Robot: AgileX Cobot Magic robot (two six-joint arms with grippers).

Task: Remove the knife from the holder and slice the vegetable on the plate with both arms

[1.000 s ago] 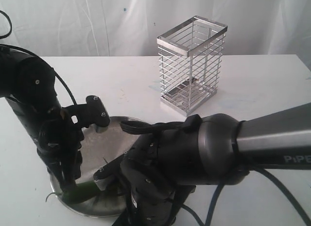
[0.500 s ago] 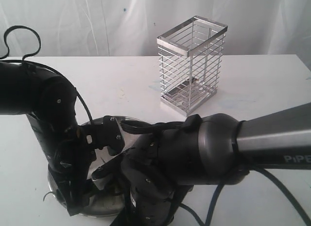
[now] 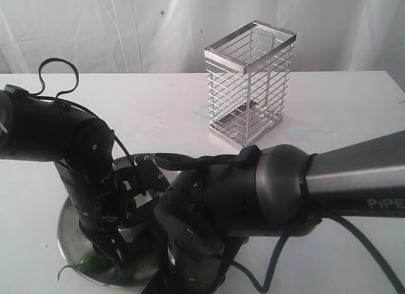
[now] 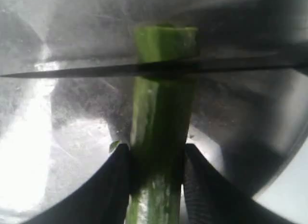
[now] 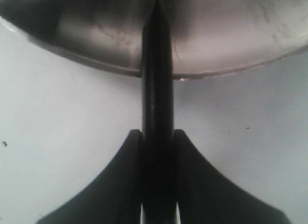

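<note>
Two bulky robot arms, one left, one right, on the near side.
Left black robot arm (image 3: 60,133): matte rounded joint housings, small pale screw heads (image 3: 94,147), thin black cable (image 3: 57,73) in a loop over its far side. Right dark-grey robot arm (image 3: 278,193): glossy bulbous joint, smooth grey tube forearm, white "PiPER" lettering (image 3: 384,204), thick black cables (image 3: 278,269) beneath, black cable bundle (image 3: 183,161) across the top. Left gripper (image 4: 156,149) and right gripper (image 5: 157,133): black fingers (image 4: 108,190), smooth, curved, tapering to blunt tips.
</note>
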